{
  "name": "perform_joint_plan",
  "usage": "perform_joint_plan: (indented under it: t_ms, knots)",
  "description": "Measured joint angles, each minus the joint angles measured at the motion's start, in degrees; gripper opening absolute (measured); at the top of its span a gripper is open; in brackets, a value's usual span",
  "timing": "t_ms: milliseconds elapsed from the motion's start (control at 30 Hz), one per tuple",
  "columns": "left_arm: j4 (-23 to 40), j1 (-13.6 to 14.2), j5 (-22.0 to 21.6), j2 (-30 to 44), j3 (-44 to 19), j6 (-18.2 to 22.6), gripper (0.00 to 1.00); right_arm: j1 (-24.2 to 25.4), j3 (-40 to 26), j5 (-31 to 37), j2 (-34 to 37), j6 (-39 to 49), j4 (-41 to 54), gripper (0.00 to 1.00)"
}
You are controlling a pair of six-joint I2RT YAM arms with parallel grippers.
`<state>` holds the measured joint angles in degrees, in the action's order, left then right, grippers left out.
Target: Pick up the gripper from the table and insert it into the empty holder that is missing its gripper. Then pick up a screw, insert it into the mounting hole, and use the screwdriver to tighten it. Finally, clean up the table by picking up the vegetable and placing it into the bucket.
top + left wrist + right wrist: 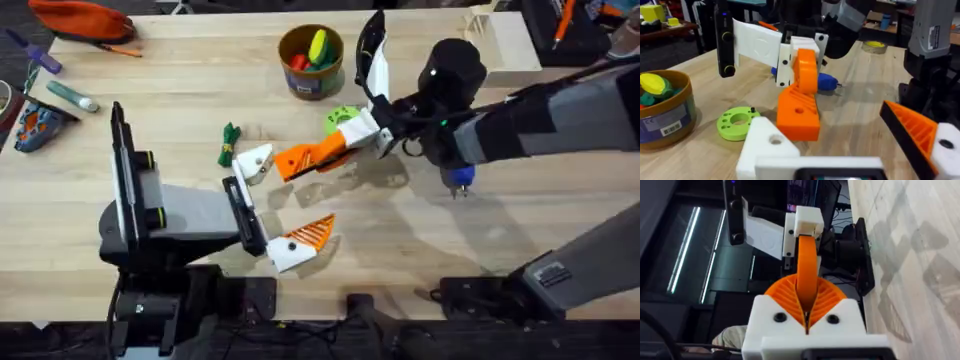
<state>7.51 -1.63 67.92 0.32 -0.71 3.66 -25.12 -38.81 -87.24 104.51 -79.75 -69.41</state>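
Right tool (345, 140) clamps orange gripper (305, 157), long axis pointing toward open left tool's (270, 205) holder (252, 163); green disc (338, 118), vegetable (229, 143) nearby on bench (180, 110).

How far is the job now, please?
Done: picking up the gripper. In hand: the right gripper is shut on the gripper, held close to the holder, which is bare. Left: seating it, the screwdriver step, and moving the vegetable, lying on the table, into the bucket.
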Motion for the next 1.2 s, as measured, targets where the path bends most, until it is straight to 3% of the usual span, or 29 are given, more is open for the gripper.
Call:
perform_joint_plan:
  t_ms: [1200]
  knots:
    - [0.0,0.0,0.0,0.0,0.0,0.0,0.985,-0.7,-0.6,0.6,1.4,0.1,-0.3,0.009]
